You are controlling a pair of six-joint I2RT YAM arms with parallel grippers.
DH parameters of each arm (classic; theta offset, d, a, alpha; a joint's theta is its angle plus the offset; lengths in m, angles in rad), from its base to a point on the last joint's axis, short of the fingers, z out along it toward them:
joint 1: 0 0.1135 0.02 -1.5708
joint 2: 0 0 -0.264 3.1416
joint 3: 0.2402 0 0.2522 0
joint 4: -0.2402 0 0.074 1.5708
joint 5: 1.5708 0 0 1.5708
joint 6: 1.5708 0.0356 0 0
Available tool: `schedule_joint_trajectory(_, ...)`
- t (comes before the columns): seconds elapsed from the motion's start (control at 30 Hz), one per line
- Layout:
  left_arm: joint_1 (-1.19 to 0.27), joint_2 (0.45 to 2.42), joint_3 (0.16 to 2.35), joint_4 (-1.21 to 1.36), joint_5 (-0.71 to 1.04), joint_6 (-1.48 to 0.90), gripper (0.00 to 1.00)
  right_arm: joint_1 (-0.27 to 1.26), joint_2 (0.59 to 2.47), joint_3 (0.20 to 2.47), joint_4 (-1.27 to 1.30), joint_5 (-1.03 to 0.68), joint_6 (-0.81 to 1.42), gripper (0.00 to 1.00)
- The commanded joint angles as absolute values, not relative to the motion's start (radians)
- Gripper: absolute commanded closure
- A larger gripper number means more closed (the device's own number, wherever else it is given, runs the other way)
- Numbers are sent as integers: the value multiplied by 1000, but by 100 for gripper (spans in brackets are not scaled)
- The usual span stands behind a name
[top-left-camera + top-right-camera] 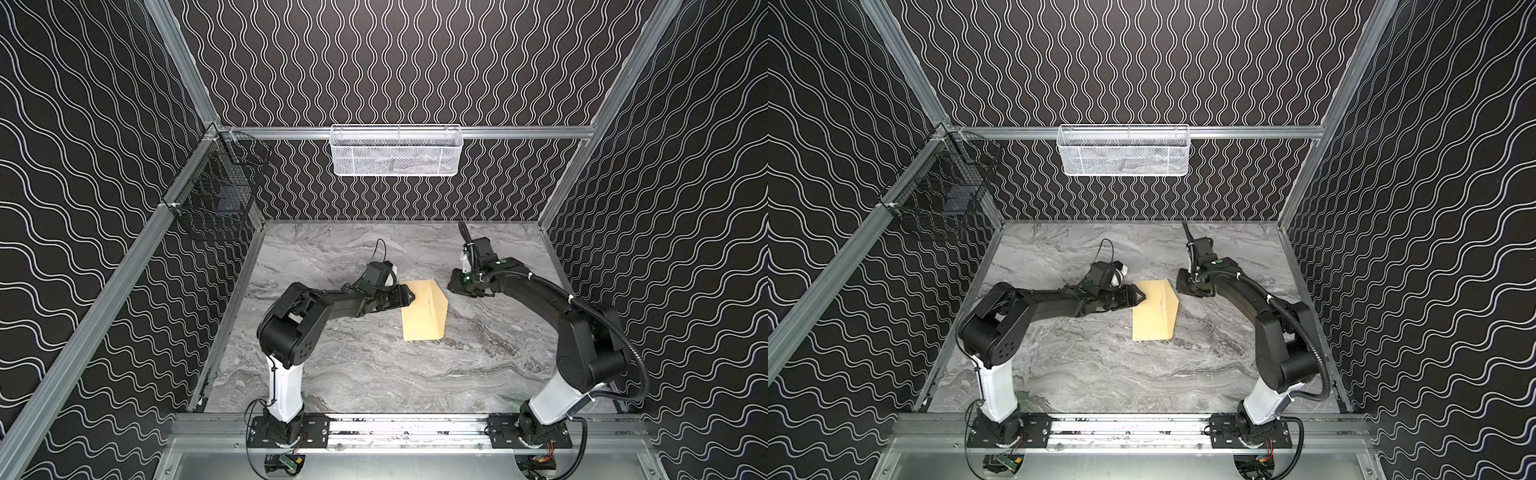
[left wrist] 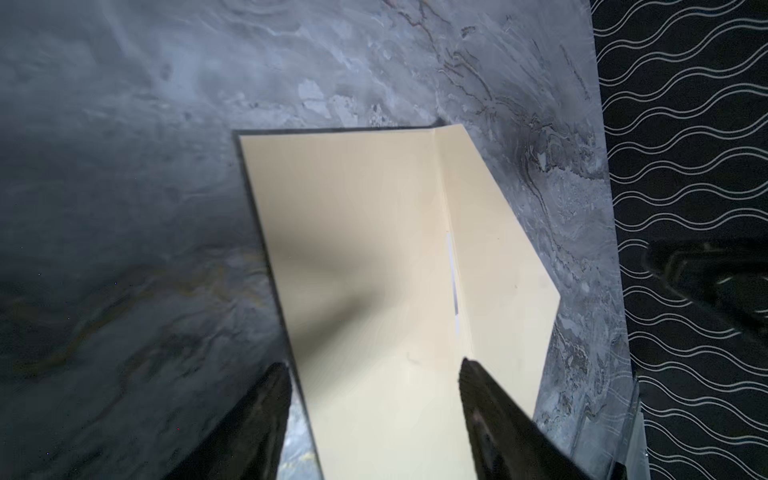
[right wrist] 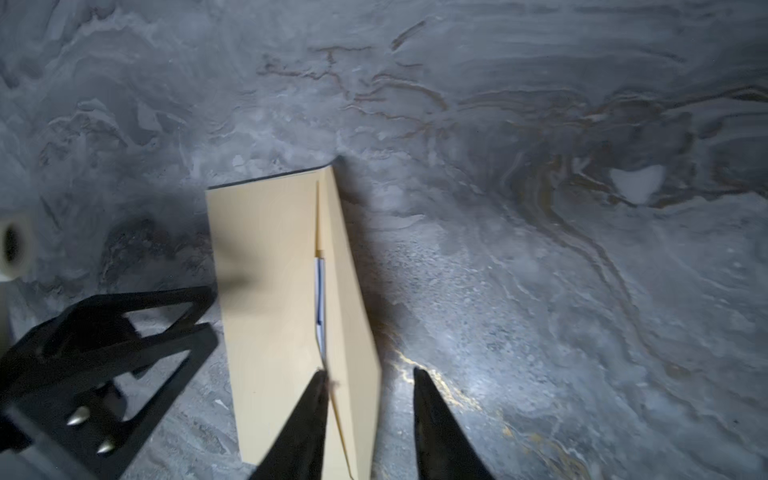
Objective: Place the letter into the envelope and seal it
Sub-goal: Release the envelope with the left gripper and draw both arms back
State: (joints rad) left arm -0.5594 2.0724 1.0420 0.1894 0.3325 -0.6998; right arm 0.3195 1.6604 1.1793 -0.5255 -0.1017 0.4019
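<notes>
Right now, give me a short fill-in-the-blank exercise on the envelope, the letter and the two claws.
The envelope lies on the ___. Only a sliver of the letter shows; the rest is ___ the envelope. The left claw and the right claw both stand ___, gripping nothing.
Missing words: table; inside; open.

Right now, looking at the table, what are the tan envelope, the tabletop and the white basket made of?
The envelope looks like matte manila paper: it holds a sharp flap crease. The tabletop looks like grey marble, though the veining may be printed laminate. The white basket seems painted metal mesh, given its open lattice and wire rim.
</notes>
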Motion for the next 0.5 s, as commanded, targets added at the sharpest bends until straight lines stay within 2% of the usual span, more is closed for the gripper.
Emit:
schedule_joint_trajectory(0.0,-532,2028,1030,155,316,-679,29,281,1611,1128,-526,-119,369,52)
schedule_joint_trajectory(0.13,-504,1961,1017,102,317,-663,28,244,1530,1048,-485,-162,336,33)
schedule_joint_trajectory(0.2,-493,1893,1003,67,308,-649,27,238,1456,1004,-455,-184,309,19)
schedule_joint_trajectory(0.27,-489,1811,1007,-31,251,-620,24,239,1365,922,-414,-208,288,9)
schedule_joint_trajectory(0.37,-479,1692,1060,-261,90,-547,18,236,1230,860,-396,-204,275,2)
schedule_joint_trajectory(0.47,-464,1578,1105,-464,-31,-450,14,235,1094,811,-389,-202,276,2)
